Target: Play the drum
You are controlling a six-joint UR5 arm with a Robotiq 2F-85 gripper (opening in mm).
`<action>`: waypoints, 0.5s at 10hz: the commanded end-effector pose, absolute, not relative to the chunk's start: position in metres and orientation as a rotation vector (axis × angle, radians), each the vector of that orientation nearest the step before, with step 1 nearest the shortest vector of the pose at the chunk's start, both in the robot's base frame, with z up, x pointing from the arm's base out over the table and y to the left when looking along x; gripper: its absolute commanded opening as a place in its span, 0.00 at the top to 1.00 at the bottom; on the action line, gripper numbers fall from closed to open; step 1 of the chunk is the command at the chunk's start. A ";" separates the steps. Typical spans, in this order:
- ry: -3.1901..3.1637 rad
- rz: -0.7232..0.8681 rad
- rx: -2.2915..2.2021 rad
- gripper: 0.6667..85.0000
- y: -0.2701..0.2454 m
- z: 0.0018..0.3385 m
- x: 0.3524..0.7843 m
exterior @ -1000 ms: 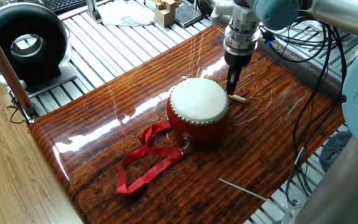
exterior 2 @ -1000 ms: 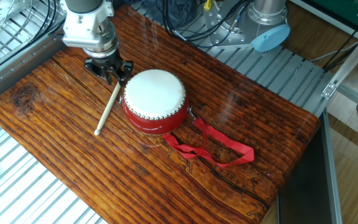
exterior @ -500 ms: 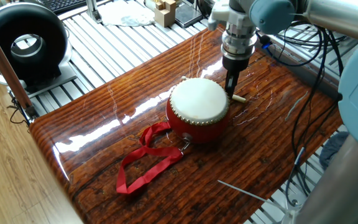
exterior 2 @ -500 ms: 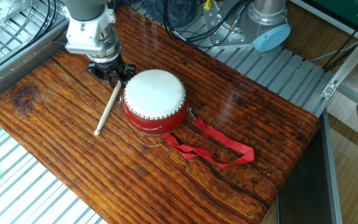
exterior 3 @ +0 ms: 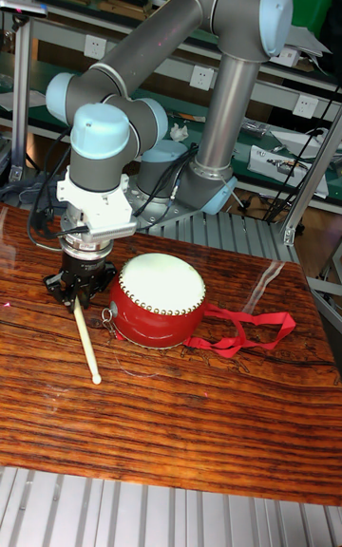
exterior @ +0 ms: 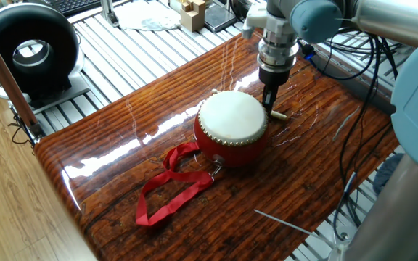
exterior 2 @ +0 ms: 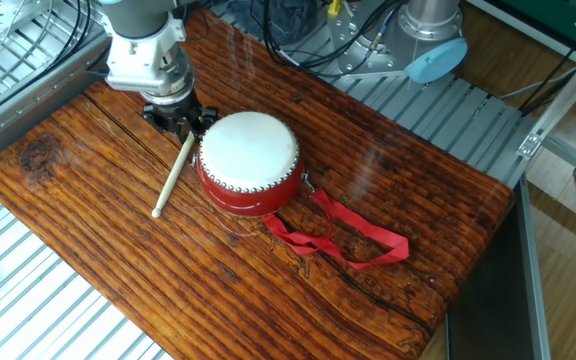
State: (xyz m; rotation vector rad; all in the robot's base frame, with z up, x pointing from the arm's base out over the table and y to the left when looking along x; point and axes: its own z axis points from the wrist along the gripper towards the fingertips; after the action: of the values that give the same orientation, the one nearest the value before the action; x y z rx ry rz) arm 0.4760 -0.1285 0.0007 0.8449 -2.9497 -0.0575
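drum sits mid desk, ribbon strap trailing off its far side from me. my gripper is just beside it, closed on the drumstick near its top. i'd lift, tilt, tap the skin centre lightly. no containers here.

The glossy wooden table (dark-grained) bears the drum, its ribbon and a drumstick.

Bright, even overhead light — white glare streaks the glossy wooden table — shadows soft, all 3 views sharp
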 end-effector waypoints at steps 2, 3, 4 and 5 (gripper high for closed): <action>-2.966 -0.073 0.843 0.71 -0.126 -0.001 0.480; -2.967 -0.068 0.850 0.76 -0.127 -0.001 0.481; -2.967 -0.041 0.872 0.85 -0.131 -0.001 0.484; -2.974 -0.028 0.876 0.88 -0.132 -0.001 0.486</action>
State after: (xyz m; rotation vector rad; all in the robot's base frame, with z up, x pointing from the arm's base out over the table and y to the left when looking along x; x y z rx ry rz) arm 0.4802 -0.1300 -0.0017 0.8644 -2.9565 -0.0438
